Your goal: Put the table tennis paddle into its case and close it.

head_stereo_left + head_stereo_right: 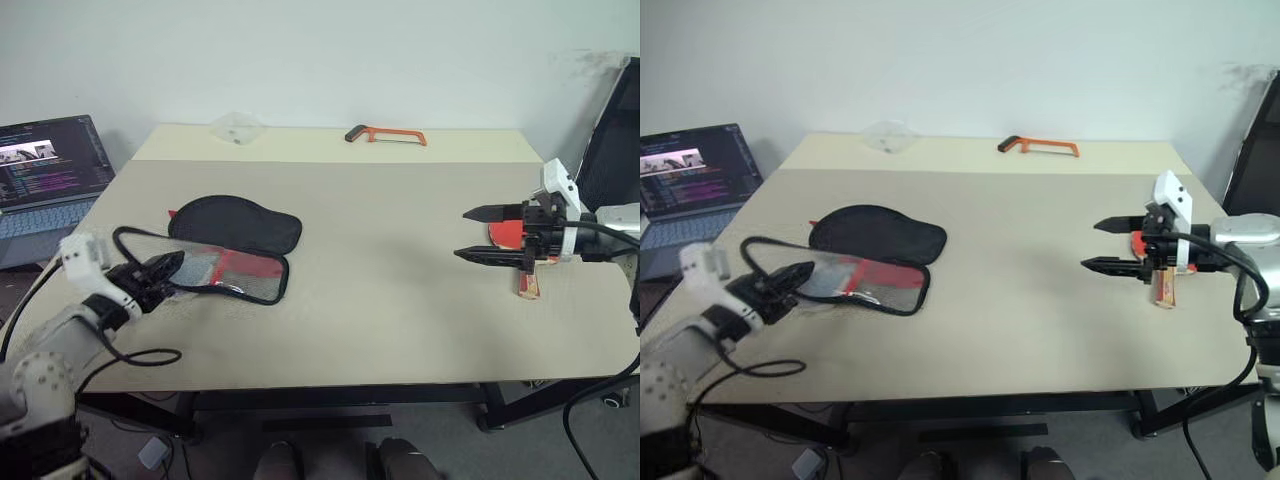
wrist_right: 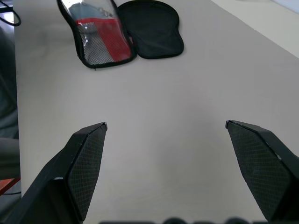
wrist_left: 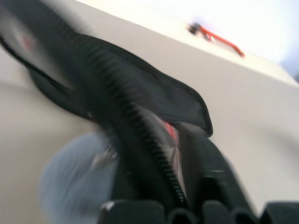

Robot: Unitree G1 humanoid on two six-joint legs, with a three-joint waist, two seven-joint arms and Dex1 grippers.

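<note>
On pale beige table (image 1: 380, 300), wide bare stretch between both arms. Near left edge: case (image 1: 225, 250) lying opened out, black fabric half (image 1: 238, 222) farther back, clear plastic and mesh half (image 1: 235, 272) nearer, black-trimmed, red showing inside. Left gripper (image 1: 160, 270) at case's near-left rim, fingers together, apparently pinching that edge; contact blurred. Near right edge: right gripper (image 1: 485, 233) above table, fingers well apart, empty. Table tennis paddle (image 1: 512, 240) mostly hidden behind it, red blade and pale handle peeking out. Along far edge: orange hacksaw (image 1: 388, 135).
</note>
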